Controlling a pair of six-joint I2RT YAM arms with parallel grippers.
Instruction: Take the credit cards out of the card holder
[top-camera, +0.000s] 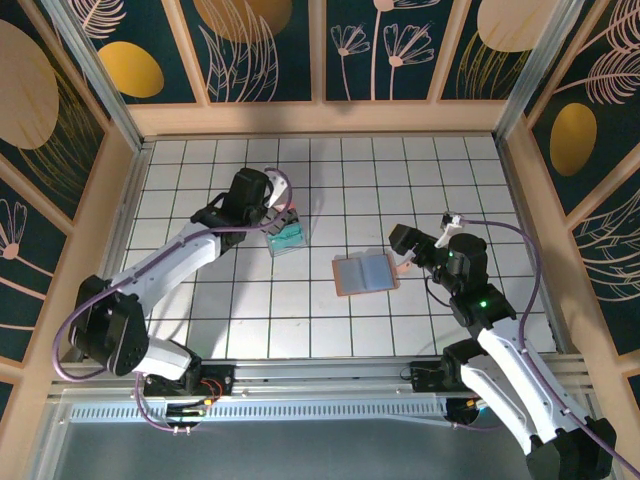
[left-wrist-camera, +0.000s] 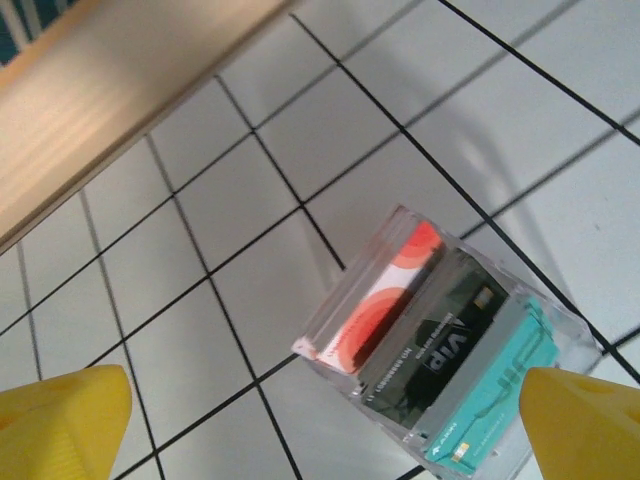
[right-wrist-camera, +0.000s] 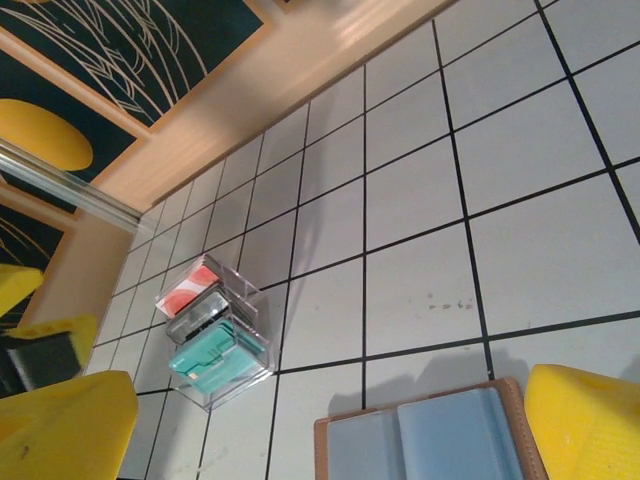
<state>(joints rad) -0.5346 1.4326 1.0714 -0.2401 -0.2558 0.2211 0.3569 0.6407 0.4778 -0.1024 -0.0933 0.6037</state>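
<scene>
The card holder (top-camera: 365, 272) lies open and flat on the tiled floor, blue-grey faces inside an orange-tan border; its top edge is in the right wrist view (right-wrist-camera: 440, 435). Three credit cards stand on edge in a small clear box (top-camera: 285, 237): a red-and-white one (left-wrist-camera: 385, 290), a black one (left-wrist-camera: 455, 345) and a teal one (left-wrist-camera: 500, 395). My left gripper (left-wrist-camera: 322, 428) hangs open high above the table, well clear of the box, with nothing between its yellow fingers (left-wrist-camera: 60, 420). My right gripper (right-wrist-camera: 325, 425) is open over the holder's right end. A small pale pink piece (top-camera: 404, 266) lies at that edge; I cannot tell what it is.
The clear box (right-wrist-camera: 215, 345) sits about one tile to the left of the holder. Wooden walls (top-camera: 320, 118) close the floor at the back and at both sides. A metal rail (top-camera: 330, 372) runs along the near edge by the arm bases.
</scene>
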